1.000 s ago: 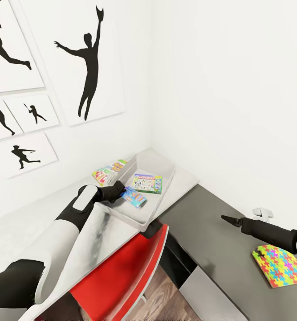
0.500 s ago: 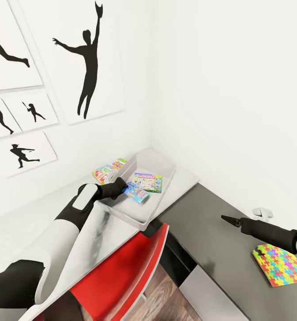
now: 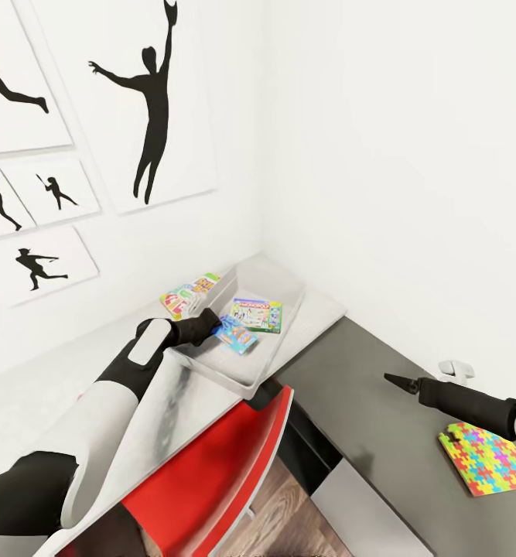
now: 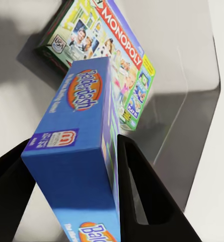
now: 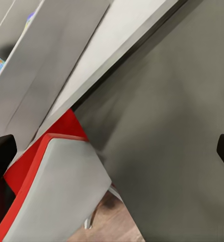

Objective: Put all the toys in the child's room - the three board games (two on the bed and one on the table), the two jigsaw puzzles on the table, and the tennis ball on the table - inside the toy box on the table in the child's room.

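Over the toy box (image 3: 285,350), your left gripper (image 4: 71,171) clamps the blue Balderdash box (image 4: 84,146).
Its long axis points from the fingers toward the Monopoly box (image 3: 256,315) lying flat inside; your right gripper (image 3: 389,379) hangs well apart, fingertips spread in its wrist view.

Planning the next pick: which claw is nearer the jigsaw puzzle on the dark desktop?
Right. The right claw hangs open above the dark surface, just beyond the jigsaw puzzle. The left claw is far across, over the toy box, shut on the blue board game.
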